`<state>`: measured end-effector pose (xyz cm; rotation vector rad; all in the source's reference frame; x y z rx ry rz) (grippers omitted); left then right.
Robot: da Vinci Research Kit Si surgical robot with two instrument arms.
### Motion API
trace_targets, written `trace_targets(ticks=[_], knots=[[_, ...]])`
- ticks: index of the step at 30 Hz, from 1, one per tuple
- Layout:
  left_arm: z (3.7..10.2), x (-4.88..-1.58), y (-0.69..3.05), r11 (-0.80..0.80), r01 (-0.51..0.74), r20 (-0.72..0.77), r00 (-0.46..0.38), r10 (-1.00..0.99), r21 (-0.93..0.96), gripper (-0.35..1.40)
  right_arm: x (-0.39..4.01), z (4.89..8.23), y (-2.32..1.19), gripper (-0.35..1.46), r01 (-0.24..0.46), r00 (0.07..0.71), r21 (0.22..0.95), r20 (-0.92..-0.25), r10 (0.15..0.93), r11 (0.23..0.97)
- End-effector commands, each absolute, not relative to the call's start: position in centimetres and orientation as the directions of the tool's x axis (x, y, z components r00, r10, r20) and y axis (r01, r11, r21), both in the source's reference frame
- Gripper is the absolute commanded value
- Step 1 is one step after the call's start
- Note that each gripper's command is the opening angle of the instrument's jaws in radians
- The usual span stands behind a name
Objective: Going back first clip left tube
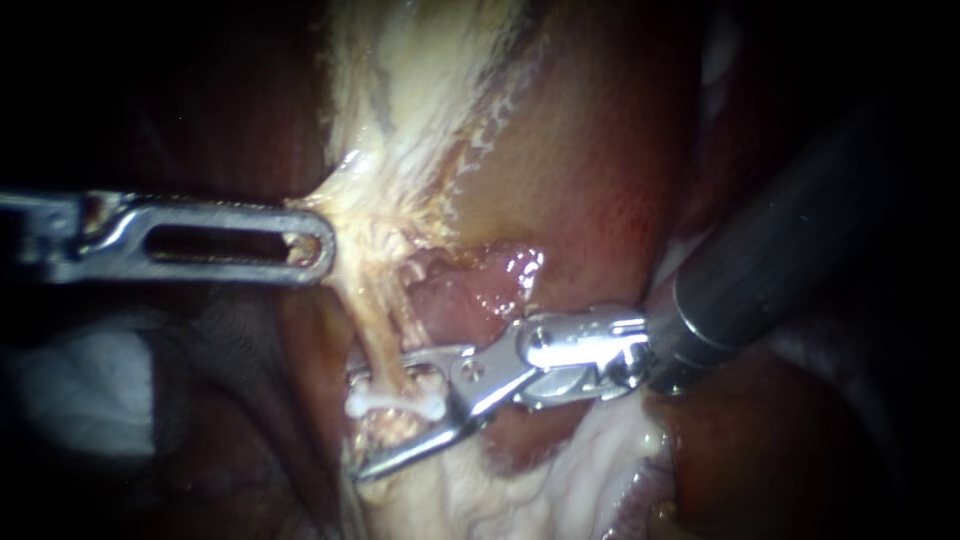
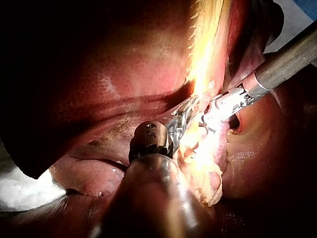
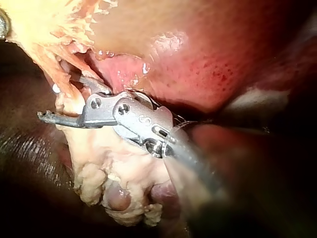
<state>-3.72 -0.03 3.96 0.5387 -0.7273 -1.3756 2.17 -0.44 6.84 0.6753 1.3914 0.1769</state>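
Hand of right instrument (image 1: pixel 358 422) spread astride clipped tube (image 1: pixel 385 330), left instrument (image 1: pixel 315 243) clenched on tissue (image 1: pixel 345 195); skewed retreat risks snagging clip (image 1: pixel 395 403), tearing tube.

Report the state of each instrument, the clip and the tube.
Tube: taut, uncut.
Clip: closed across the tube.
Left instrument: jaws shut on pale tissue, pulling it taut.
Right instrument: jaws open, straddling the clip.

The left instrument (image 1: pixel 318 248) is slotted silver metal, the right instrument (image 1: pixel 372 420) dark-shafted with rivets.
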Motion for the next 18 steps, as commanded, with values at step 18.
trace_targets(ticks=[18], knots=[[3.97, -3.70, -0.02, 0.135, 0.677, 0.147, 0.041, -0.988, 0.724, -0.35, 1.50, 6.28, -0.47, 0.60, 0.266, 0.237, 0.537, -0.841, 0.486, 0.800]])
